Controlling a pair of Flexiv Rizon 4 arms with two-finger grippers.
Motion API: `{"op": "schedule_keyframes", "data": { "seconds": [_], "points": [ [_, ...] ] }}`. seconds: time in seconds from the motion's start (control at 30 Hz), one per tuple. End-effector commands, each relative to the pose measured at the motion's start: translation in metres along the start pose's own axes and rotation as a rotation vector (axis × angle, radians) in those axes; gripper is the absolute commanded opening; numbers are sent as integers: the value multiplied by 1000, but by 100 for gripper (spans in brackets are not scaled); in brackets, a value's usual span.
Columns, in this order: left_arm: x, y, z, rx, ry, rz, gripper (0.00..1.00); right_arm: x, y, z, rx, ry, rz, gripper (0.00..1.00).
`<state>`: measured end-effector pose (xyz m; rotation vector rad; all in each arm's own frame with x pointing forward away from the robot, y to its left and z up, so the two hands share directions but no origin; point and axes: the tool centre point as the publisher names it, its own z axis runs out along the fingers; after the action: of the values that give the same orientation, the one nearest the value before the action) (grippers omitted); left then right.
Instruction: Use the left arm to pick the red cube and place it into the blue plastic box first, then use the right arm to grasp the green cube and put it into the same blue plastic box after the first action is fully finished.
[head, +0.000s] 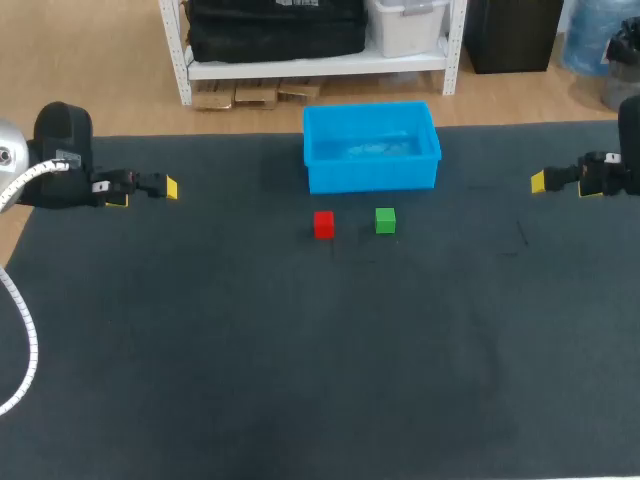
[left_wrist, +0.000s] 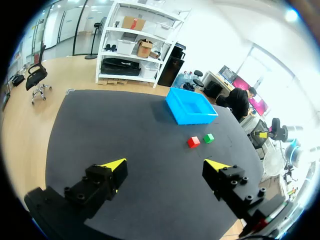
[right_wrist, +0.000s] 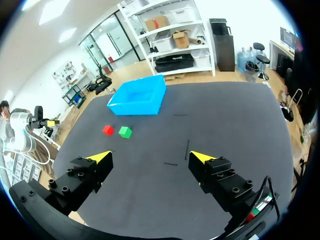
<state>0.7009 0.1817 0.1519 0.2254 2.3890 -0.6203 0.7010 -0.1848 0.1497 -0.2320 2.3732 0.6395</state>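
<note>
**Inspector:** Container status?

**Assistant:** One blue plastic box (head: 372, 178) stands upright, open side up, at the far middle of the dark table (head: 300, 380). Its inner floor is in plain sight, blue with a pale sheen.

**Inspector:** And the task items?

**Assistant:** Both are outside the box and resting on the table surface. The red cube (head: 323, 224) sits just in front of the box's near wall, not touching it. The green cube (head: 385, 221) sits beside the red one on its right, with a small gap between them, and is also apart from the box.

**Inspector:** Left pincer?

**Assistant:** The left gripper (left_wrist: 165, 164) is released, its yellow tips spread wide with nothing between them. It hangs at the table's left edge, well apart from the cubes, which lie far ahead of its fingers.

**Inspector:** Right pincer?

**Assistant:** The right gripper (right_wrist: 151, 156) is also released, fingers parted and gripping nothing. It is at the table's right edge, well apart from both cubes and the box.
</note>
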Motion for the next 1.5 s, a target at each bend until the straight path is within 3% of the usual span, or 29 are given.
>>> {"op": "schedule_keyframes", "data": {
  "seconds": [0.03, 1.5],
  "points": [
    [1, 2, 0, 8, -5, 2, 100, 0, 0, 0, 1, 0, -1, 100],
    [1, -1, 5, 6, 12, 2, 100, 0, 0, 0, 1, 0, -1, 100]
  ]
}}
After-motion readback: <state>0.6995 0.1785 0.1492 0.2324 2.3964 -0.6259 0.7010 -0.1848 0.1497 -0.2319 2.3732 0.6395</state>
